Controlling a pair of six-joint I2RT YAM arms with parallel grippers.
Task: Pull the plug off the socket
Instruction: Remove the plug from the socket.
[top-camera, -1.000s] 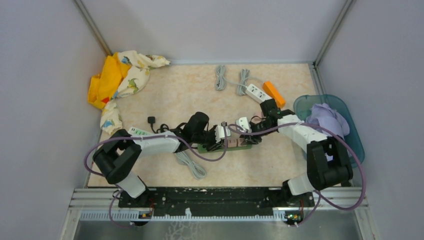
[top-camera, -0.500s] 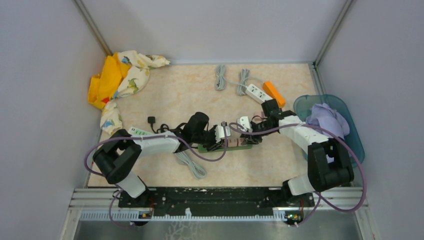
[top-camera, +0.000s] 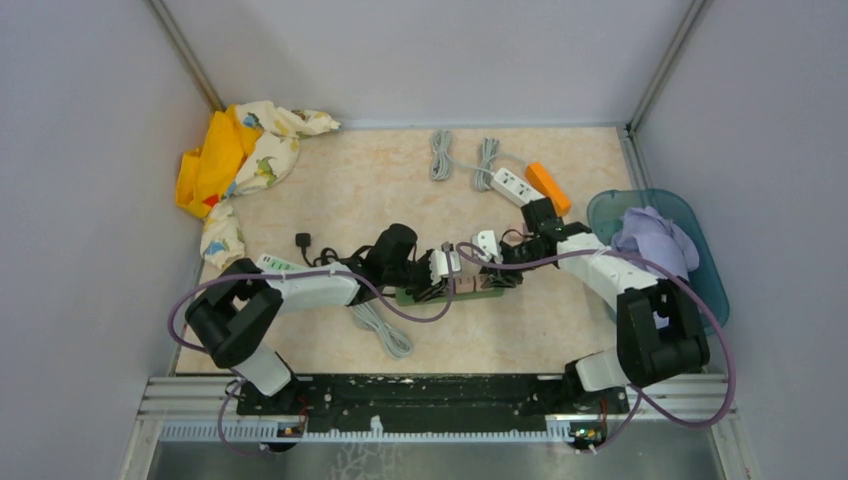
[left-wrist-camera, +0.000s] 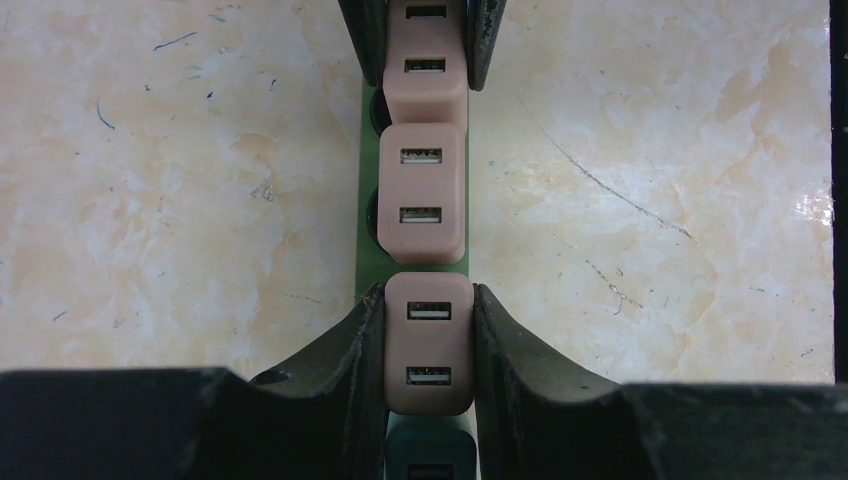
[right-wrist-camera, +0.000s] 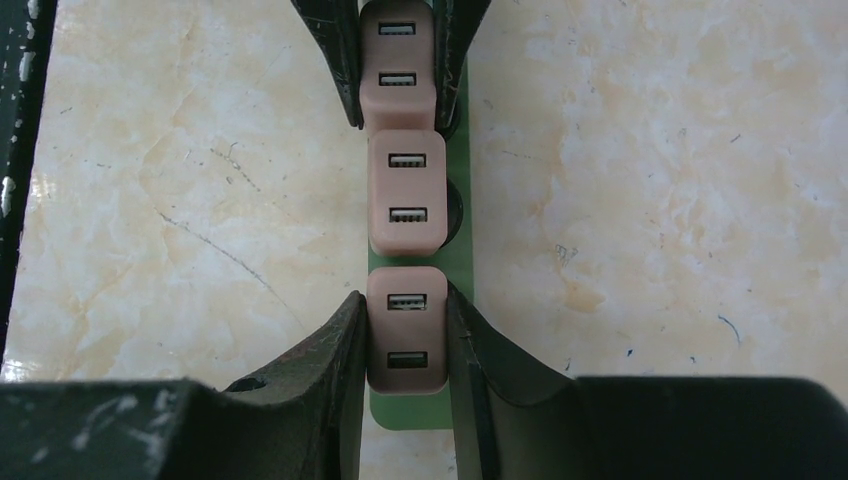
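Plug in green socket, marbled beige tabletop.

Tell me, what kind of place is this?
Probably a robot lab bench, not a house: two robot arms bolted to a metal rail, plain grey walls boxing in the table, and a green power strip with pink plugs to practise on.

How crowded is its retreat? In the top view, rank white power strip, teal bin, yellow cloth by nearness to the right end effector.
Right end effector:
1. white power strip, just beyond
2. teal bin, right side
3. yellow cloth, far-left corner
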